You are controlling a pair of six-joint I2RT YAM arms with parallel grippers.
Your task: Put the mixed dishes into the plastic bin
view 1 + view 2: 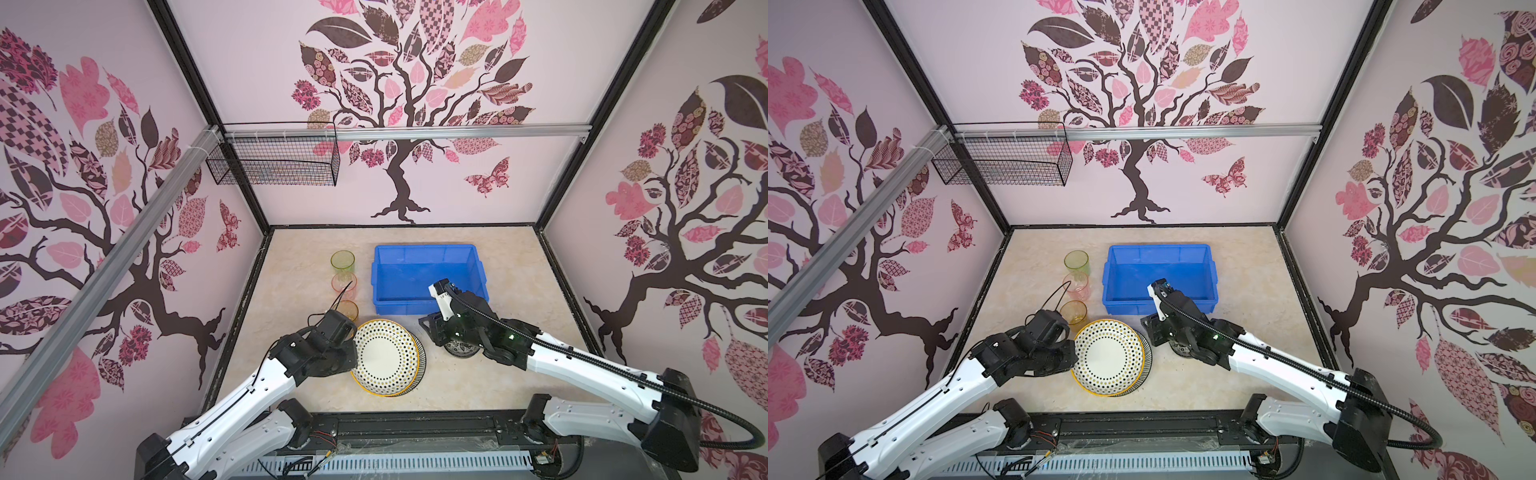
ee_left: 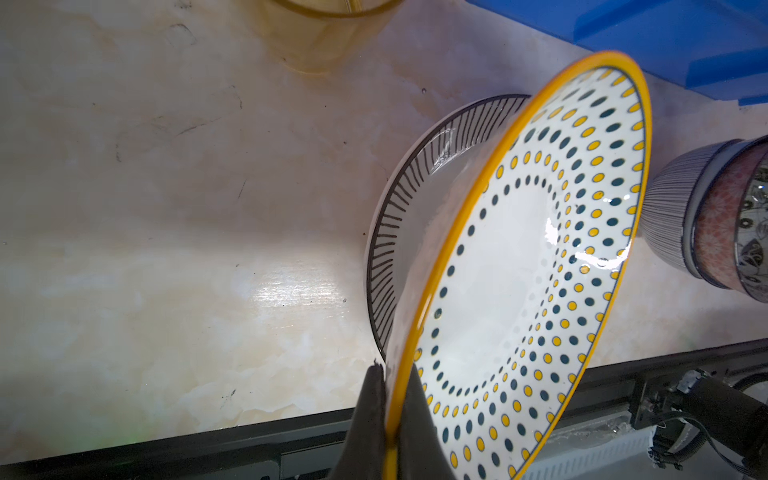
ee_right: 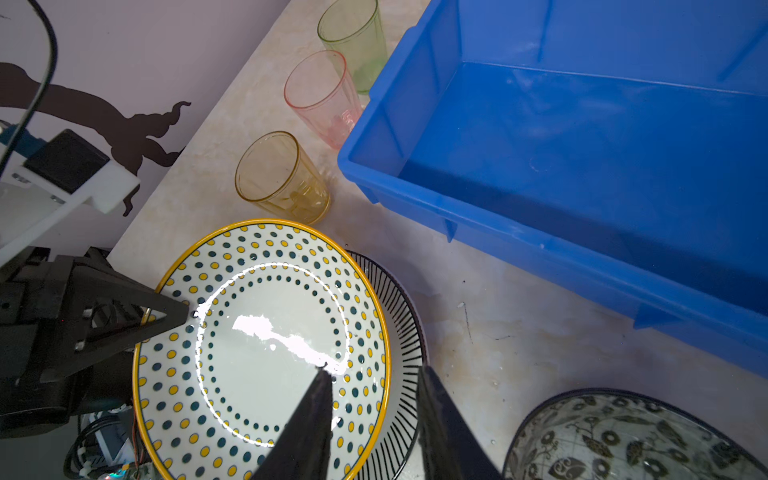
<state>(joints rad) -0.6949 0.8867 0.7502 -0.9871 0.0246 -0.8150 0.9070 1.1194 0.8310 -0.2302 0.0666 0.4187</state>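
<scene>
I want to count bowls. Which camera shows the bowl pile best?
Left wrist view: the bowl pile sits side-on, three nested. Right wrist shows only the top bowl's inside. In both top views the right arm mostly hides it.

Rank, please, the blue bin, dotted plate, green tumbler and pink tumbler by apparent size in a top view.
1. blue bin
2. dotted plate
3. green tumbler and pink tumbler look alike; unranked.

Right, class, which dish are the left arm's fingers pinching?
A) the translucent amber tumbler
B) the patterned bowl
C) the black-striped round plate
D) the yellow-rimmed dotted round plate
D: the left wrist view shows the left fingers closed on the rim of the yellow-rimmed dotted round plate, holding it tilted above the black-striped round plate.
</scene>
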